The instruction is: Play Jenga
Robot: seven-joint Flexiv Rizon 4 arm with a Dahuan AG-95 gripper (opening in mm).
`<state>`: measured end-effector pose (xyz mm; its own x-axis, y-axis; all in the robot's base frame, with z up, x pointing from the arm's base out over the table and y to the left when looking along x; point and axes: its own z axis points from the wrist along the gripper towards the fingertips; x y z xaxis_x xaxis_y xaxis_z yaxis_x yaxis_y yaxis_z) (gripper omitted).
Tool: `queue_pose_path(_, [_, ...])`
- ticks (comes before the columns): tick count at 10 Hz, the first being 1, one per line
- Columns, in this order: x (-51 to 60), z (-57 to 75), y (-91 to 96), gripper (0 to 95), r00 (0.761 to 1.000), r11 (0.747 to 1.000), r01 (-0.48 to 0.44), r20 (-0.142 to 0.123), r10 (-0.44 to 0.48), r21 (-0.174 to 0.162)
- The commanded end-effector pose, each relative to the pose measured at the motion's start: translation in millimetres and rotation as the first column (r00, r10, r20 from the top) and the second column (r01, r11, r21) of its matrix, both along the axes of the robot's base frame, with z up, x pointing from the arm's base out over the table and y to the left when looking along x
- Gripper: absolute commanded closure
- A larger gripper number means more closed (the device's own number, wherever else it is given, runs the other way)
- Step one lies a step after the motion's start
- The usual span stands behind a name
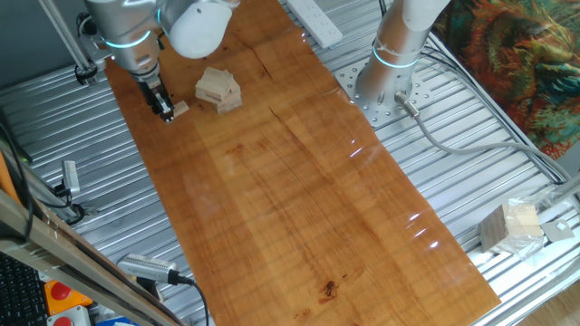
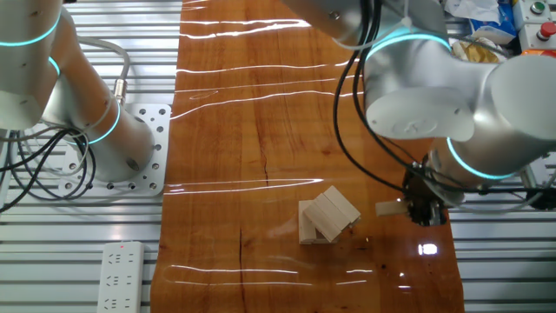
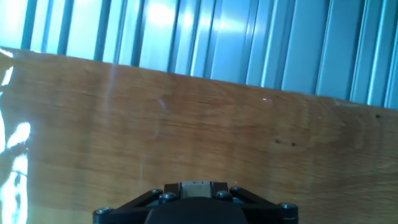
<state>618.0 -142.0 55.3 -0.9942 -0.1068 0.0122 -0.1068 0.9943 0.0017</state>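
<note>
1. Stack of pale wooden blocks (image 1: 218, 89) on the brown table (image 1: 299, 199), near the far end, top blocks skewed and tilted against the lower ones.
2. 1 single flat block (image 2: 388, 208) held apart from the stack, just beside it, toward the table edge.
3. Gripper (image 2: 425, 211) low over the table at that block, gripping it by its end.
4. Jaws dark and small in both fixed views, visible at the bottom edge of the hand view; closed on the block.
5. Bare wood, ribbed metal and the gripper in the hand view.
</note>
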Motion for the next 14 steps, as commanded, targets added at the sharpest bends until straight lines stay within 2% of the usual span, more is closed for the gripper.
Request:
queue_pose_path(1, [1.5, 2.9, 13.4, 95.0, 0.999, 0.999, 0.032, 0.0, -0.032, -0.002])
queue_pose_path(3, [4.8, 5.1, 26.8, 95.0, 0.998, 0.998, 0.059, -0.003, -0.059, -0.001])
queue_pose_path(6, [9.0, 2.7, 61.3, 95.0, 0.995, 0.995, 0.103, -0.002, -0.103, -0.002])
queue_pose_path(10, [8.4, 5.0, 93.2, 95.0, 0.989, 0.989, 0.15, -0.004, -0.15, -0.001])
queue_pose_path(11, [7.4, 5.5, 106.2, 95.0, 0.984, 0.984, 0.176, -0.007, -0.176, 0.004])
queue_pose_path(14, [5.5, 1.7, 119.7, 95.0, 0.974, 0.974, 0.225, -0.015, -0.225, 0.015])
